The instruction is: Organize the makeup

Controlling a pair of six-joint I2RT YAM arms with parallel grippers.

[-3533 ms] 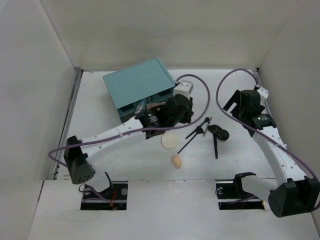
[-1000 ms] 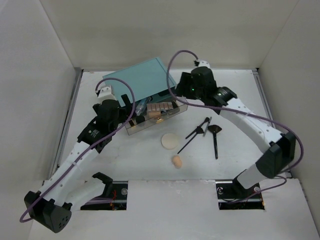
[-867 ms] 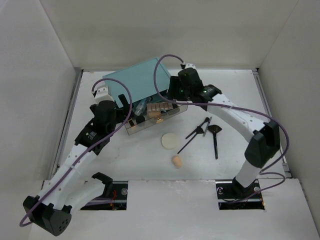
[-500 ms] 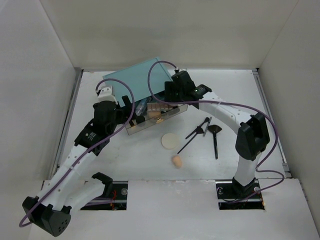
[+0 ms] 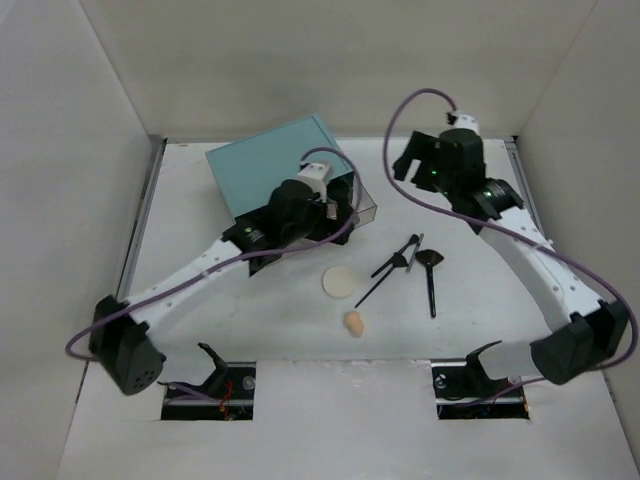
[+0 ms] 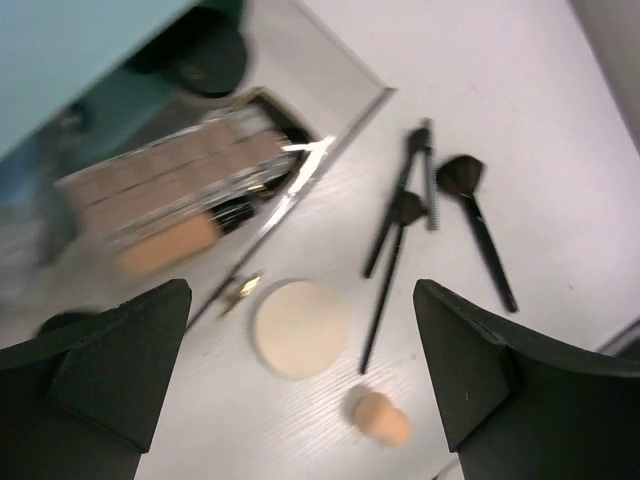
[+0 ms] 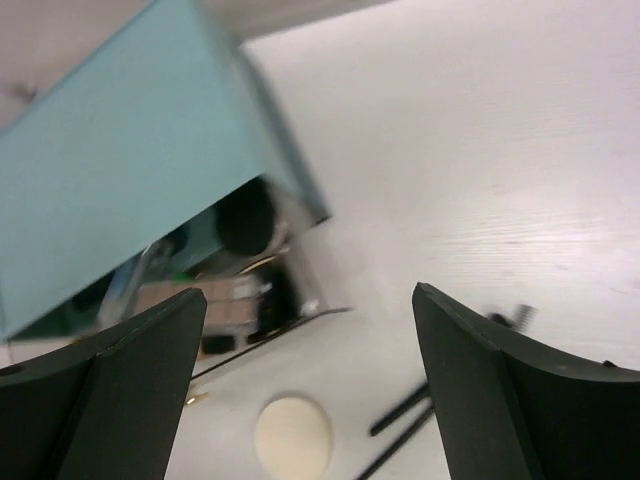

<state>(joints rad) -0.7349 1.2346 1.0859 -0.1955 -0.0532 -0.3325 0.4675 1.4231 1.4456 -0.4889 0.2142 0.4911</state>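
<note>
No legible text, label, brand, number or sign appears on the teal box [image 5: 275, 170], the cosmetics, the arms or the table [image 5: 480, 300].

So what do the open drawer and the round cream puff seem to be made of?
Drawer: likely clear glossy plastic; its contents show through and its edge glints. Puff: probably soft matte fabric or foam, flat, no shine; the blur hides its texture.
</note>
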